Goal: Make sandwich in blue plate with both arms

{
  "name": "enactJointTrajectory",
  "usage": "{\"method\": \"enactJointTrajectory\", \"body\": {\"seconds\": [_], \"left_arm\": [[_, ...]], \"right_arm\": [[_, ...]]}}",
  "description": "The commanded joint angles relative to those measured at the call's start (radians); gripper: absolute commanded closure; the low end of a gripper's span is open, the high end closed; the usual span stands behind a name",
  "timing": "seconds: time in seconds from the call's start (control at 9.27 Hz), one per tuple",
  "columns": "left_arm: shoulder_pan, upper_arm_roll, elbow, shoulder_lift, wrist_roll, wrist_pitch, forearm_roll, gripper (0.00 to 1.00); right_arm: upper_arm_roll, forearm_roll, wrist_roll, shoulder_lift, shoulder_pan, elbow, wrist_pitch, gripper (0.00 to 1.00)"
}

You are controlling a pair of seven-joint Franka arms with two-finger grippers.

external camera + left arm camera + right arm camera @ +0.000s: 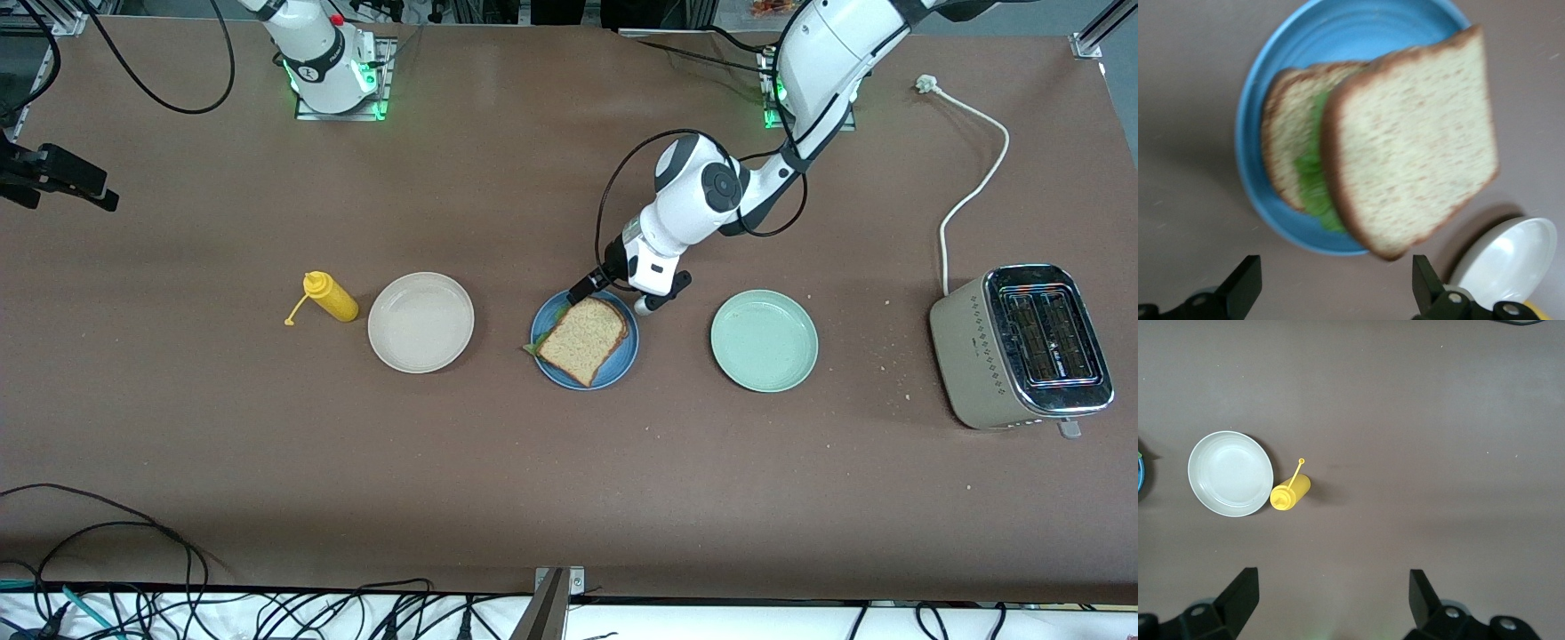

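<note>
Two slices of speckled bread with lettuce between them make the sandwich (582, 341), which lies on the blue plate (620, 363) on the tabletop (569, 462), between a beige plate (420, 322) and a pale green plate (764, 340). The top slice sits askew, overhanging the plate's rim. The left end effector (613, 293) hovers over the plate's edge toward the robots' bases, fingers spread wide and holding nothing. The right end effector (1328, 597) waits high over bare tabletop, equally wide and empty, with a yellow bottle (1290, 495) below.
</note>
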Motion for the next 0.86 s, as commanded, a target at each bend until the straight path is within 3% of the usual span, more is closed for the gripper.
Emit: {"method": "enactJointTrajectory", "body": {"seconds": [0.0,0.22,0.32,0.54,0.76], "left_arm": [[0.098,0.004,0.013,-0.157,0.004,-0.407,0.029,0.0],[0.198,0.003,0.027,-0.314,0.007,-0.692,0.13,0.0],[0.241,0.004,0.03,-0.369,0.007,-0.769,0.214,0.0],[0.337,0.003,0.03,-0.46,0.012,-0.872,0.432,0.0],[0.455,0.003,0.063,-0.514,0.144,-0.897,0.486,0.0]], "right_arm": [[0.009,-0.006,0.013,0.009,0.0,0.026,-0.011,0.0],[0.009,0.0,0.013,0.009,0.0,0.026,-0.011,0.0],[0.011,-0.002,0.013,0.009,0.0,0.026,-0.01,0.0],[0.011,0.0,0.013,0.009,0.0,0.026,-0.011,0.0],[0.011,0.001,0.013,0.009,0.002,0.026,-0.011,0.0]]}}
